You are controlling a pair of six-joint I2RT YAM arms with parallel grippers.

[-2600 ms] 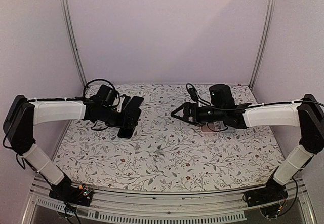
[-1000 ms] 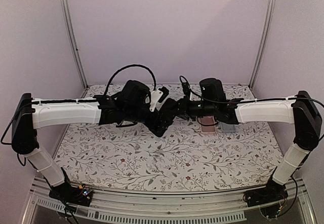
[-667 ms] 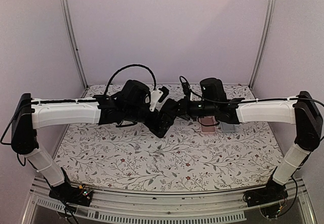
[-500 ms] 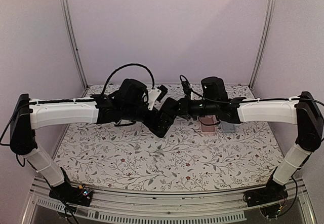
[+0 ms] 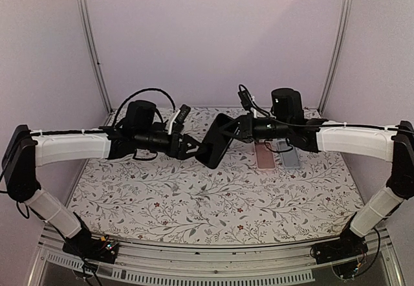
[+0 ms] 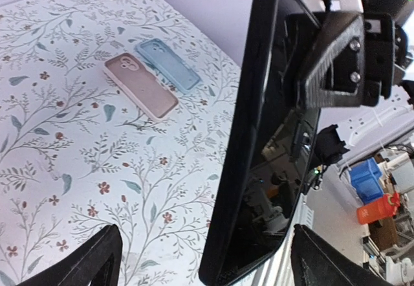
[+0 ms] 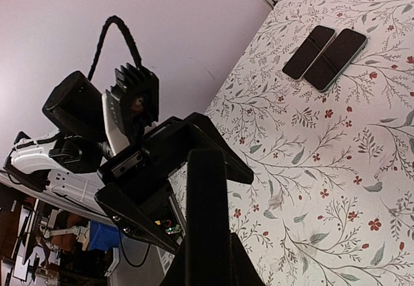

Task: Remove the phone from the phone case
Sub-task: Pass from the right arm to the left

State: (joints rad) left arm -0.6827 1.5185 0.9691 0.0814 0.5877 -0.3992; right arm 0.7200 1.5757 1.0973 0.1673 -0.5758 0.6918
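One handover done: left gripper (image 5: 189, 147) has released, jaws wide, and backed off; right gripper (image 5: 228, 132) alone clamps the black phone (image 5: 215, 142), case (image 6: 248, 111) apparently still on.

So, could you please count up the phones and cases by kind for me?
Phones lying flat: 2
Cases lying flat, pink and blue: 2
Black phone in the right gripper: 1
Total: 5
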